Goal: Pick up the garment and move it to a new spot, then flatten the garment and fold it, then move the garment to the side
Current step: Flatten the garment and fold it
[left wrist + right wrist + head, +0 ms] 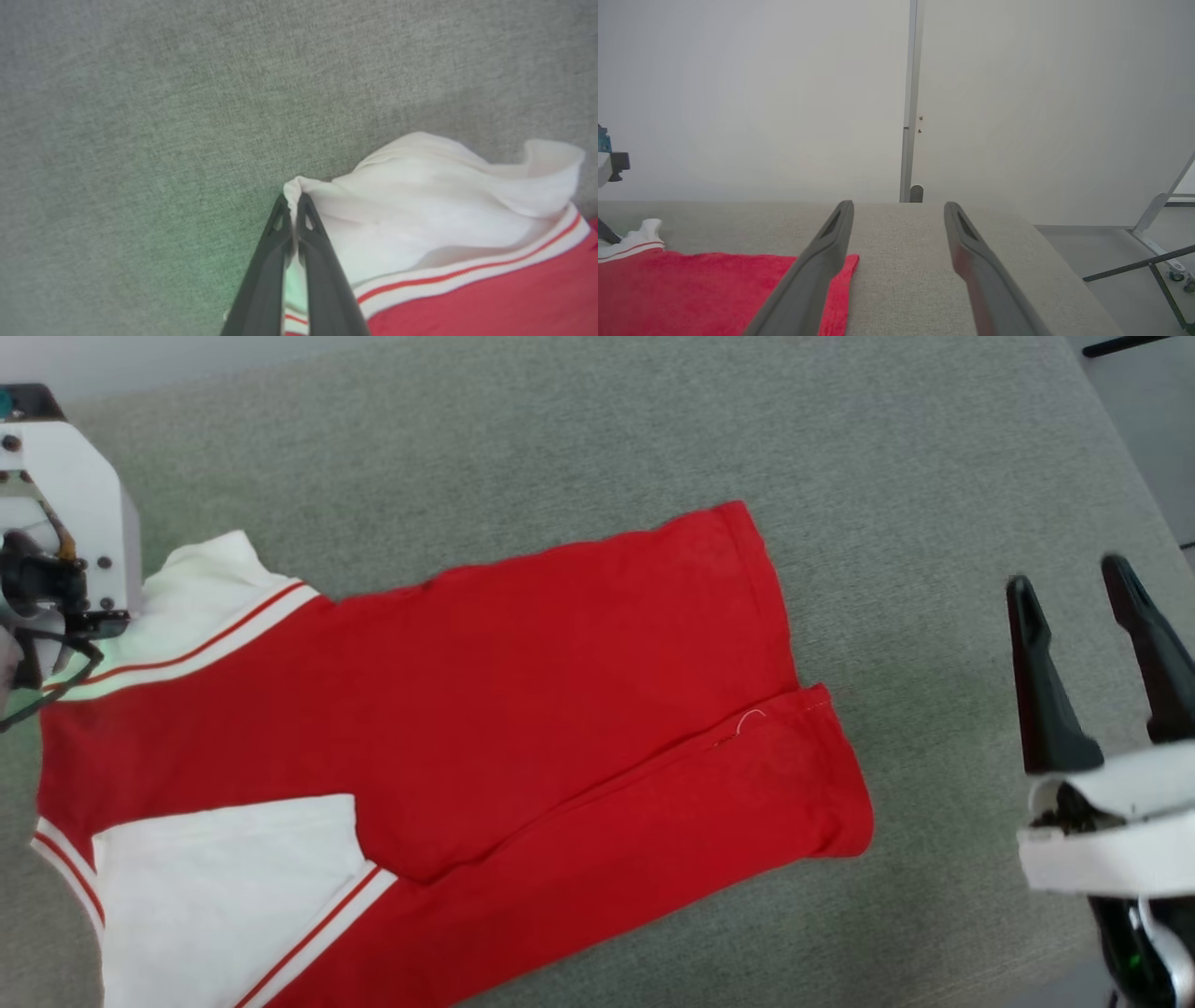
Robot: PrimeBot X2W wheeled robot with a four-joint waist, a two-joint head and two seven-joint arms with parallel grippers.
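Garment (485, 709): limp, light knit, likely drapes. Left gripper (293, 201) pinched on its white sleeve (420, 186) tip; right gripper (1067, 574) jaws apart, clear of its hem (775, 607).

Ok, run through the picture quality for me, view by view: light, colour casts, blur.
Head view: even light, sharp, a faint green tint on the garment's white sleeve. Left wrist view: soft overall, green glow on the grey surface beside the left gripper's fingers. Right wrist view: pale washed-out wall, right gripper's fingers blurred near the lens.
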